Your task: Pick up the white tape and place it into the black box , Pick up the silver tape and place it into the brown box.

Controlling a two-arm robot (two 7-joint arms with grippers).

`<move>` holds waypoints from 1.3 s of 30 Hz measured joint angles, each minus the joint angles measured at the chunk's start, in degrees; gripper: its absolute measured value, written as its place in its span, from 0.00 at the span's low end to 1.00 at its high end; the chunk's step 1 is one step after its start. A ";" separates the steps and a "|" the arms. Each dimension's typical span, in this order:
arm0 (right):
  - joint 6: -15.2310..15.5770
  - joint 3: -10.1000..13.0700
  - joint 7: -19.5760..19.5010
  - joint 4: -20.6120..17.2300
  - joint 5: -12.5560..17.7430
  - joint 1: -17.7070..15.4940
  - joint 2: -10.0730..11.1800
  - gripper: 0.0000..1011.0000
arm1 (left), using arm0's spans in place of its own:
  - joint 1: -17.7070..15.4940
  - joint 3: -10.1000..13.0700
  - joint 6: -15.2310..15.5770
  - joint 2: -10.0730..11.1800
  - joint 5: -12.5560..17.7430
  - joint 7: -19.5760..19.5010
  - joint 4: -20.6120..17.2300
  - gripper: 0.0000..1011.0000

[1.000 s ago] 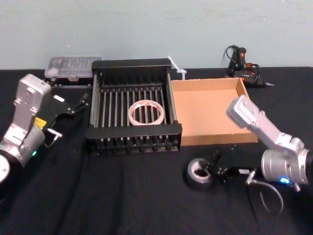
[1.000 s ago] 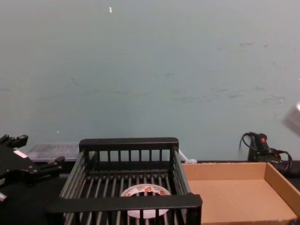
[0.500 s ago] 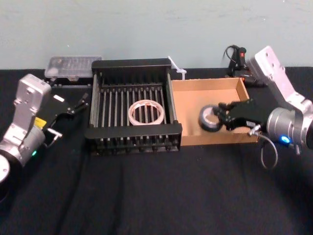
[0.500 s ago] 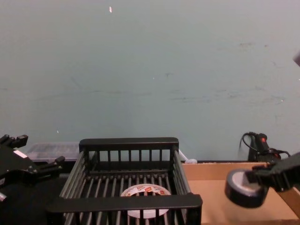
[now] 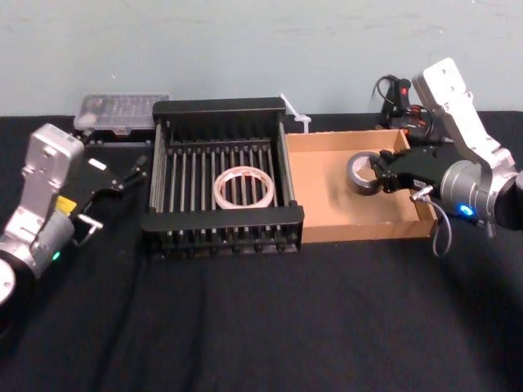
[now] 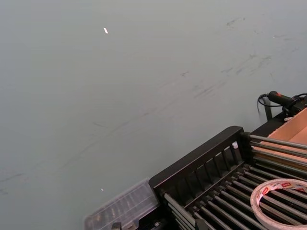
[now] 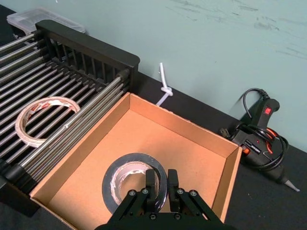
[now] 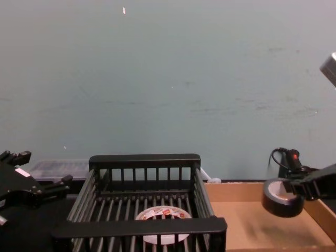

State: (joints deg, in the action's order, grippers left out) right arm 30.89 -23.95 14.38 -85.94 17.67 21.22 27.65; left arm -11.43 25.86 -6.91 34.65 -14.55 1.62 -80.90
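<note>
The white tape (image 5: 243, 188) lies flat on the bars inside the black box (image 5: 221, 107); it also shows in the chest view (image 8: 163, 213) and the left wrist view (image 6: 283, 201). My right gripper (image 5: 377, 173) is shut on the silver tape (image 5: 357, 167) and holds it in the air over the brown box (image 5: 327, 184), toward its back right part. In the right wrist view the fingers (image 7: 151, 179) pinch the roll's wall (image 7: 125, 178) above the cardboard floor (image 7: 158, 139). My left gripper (image 5: 122, 174) rests open, left of the black box.
A clear plastic case (image 5: 122, 110) sits behind the black box at the back left. A glue gun with its cable (image 5: 404, 106) lies behind the brown box, and a white cable tie (image 5: 294, 110) lies between the boxes at the back. Black cloth (image 5: 261, 327) covers the table.
My right gripper lifted the silver tape off the table in front of the brown box and carried it up and back over the box. The left arm stayed still.
</note>
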 joint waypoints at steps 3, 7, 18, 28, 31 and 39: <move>0.00 -0.01 0.05 -0.12 0.02 -0.03 0.14 0.16 | 0.00 0.00 0.00 0.00 0.00 0.00 0.00 0.99; -0.03 -0.07 0.13 -0.27 0.06 -0.12 0.25 0.16 | 0.00 0.00 0.00 0.00 0.00 0.00 0.00 0.99; -0.14 -0.18 0.43 -0.57 0.25 -0.26 0.49 0.25 | 0.00 0.00 0.00 0.00 0.00 0.00 0.00 0.99; -0.20 -0.23 0.51 -0.67 0.34 -0.32 0.55 0.54 | 0.00 0.00 0.00 0.00 0.00 0.00 0.00 0.99; -0.21 -0.25 0.53 -0.68 0.35 -0.33 0.56 0.68 | 0.00 0.00 0.00 0.00 0.00 0.00 0.00 0.99; -0.23 -0.26 0.57 -0.74 0.40 -0.35 0.61 0.90 | 0.00 0.00 0.00 0.00 0.00 0.00 0.00 0.99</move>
State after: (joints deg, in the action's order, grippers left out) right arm 30.65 -24.21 14.95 -86.67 18.08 20.87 28.26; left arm -11.43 25.86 -6.91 34.64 -14.55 1.62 -80.90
